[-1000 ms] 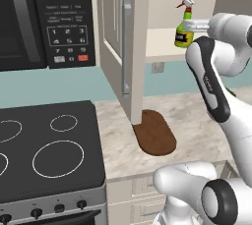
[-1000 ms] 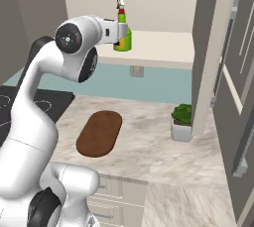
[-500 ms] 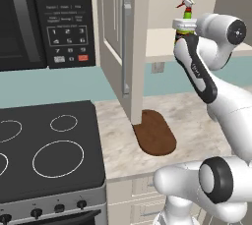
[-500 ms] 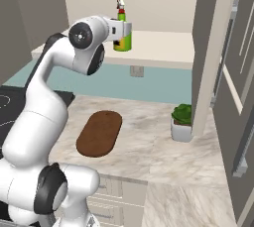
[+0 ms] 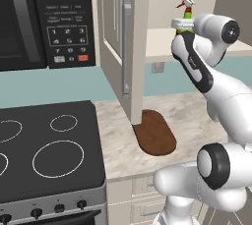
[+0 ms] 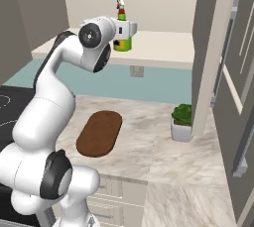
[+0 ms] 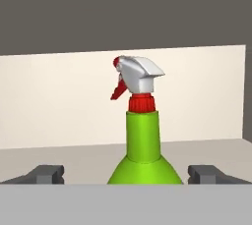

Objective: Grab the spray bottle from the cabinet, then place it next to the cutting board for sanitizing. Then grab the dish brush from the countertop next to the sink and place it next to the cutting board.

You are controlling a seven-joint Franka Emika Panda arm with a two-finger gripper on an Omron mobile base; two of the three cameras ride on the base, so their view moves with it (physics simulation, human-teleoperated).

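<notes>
The spray bottle (image 7: pixel 142 143), green with a red collar and a white and red trigger, stands upright on the pale shelf (image 6: pixel 161 47) of the open cabinet (image 5: pixel 120 47). My gripper (image 7: pixel 127 175) is open, with one fingertip on each side of the bottle's body and a gap on both sides. From the base, the hand (image 6: pixel 124 33) sits against the bottle (image 6: pixel 120 45), and the trigger top (image 5: pixel 186 7) rises above the hand (image 5: pixel 180 25). The dark brown cutting board (image 5: pixel 155 131) lies on the countertop (image 5: pixel 197 113) below. The dish brush and the sink are out of view.
The cabinet door (image 5: pixel 126 47) hangs open just left of the arm, its edge above the board. A second open door (image 6: pixel 218 52) stands at the right. A potted plant (image 6: pixel 182 121) sits right of the board (image 6: pixel 100 133). A stove (image 5: pixel 47 155) and microwave (image 5: pixel 44 17) are at left.
The arm has swung up and in toward the shelf, bringing the open hand around the spray bottle. The bottle has stayed where it was.
</notes>
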